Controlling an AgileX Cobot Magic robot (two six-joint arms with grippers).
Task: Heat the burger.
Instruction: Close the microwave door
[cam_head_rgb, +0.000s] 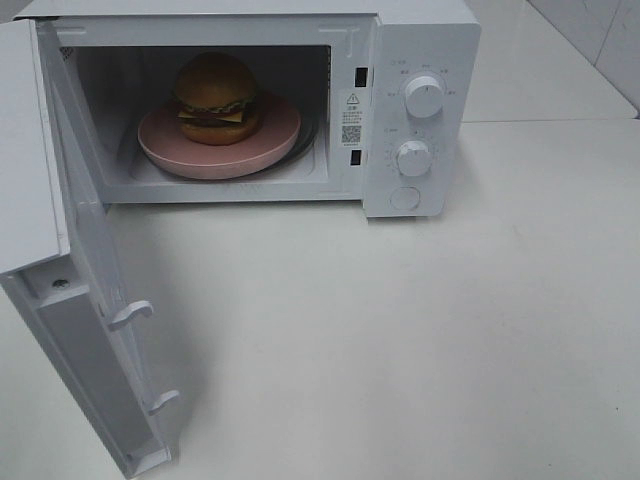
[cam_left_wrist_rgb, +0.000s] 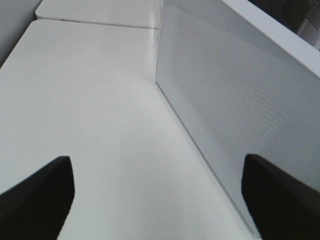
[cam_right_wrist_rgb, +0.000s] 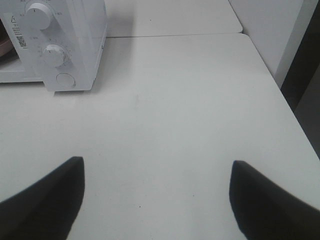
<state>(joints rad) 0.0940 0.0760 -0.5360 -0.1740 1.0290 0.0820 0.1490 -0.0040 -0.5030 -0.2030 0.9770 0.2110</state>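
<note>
1. The high view shows neither arm. Each gripper appears only in its own wrist view, as two dark fingertips cut off by the picture's edge.
2. The left gripper (cam_left_wrist_rgb: 157, 200) has its jaws spread wide with only bare table (cam_left_wrist_rgb: 90, 100) between them, so it holds nothing. One fingertip (cam_left_wrist_rgb: 280, 195) is just beside the perforated door panel (cam_left_wrist_rgb: 235, 100). Whether it touches the panel cannot be told.
3. The right gripper (cam_right_wrist_rgb: 155, 200) is also spread wide and empty. It hangs over bare table, well apart from the microwave (cam_right_wrist_rgb: 75, 45).
4. The burger (cam_head_rgb: 217, 97) sits on the pink plate (cam_head_rgb: 225, 165) inside the microwave (cam_head_rgb: 420, 40), toward the back of the plate. The cavity is shadowed, but the filling layers show clearly as lettuce, cheese and a patty.
5. The door (cam_head_rgb: 60, 300) stands swung wide open on the left. It is cut off by the left and bottom edges of the high view. Two latch hooks (cam_head_rgb: 132, 313) project from its inner face.
6. The door panel fills the oven side of the left wrist view and hides the burger from that camera.
7. The right wrist view shows only the control end of the microwave, and the cavity is mostly out of frame.
8. The control panel carries an upper knob (cam_head_rgb: 424, 97), a lower knob (cam_head_rgb: 413, 158) and a round button (cam_head_rgb: 404, 198). The markings and the sticker (cam_head_rgb: 350, 118) are too small to read.
</note>
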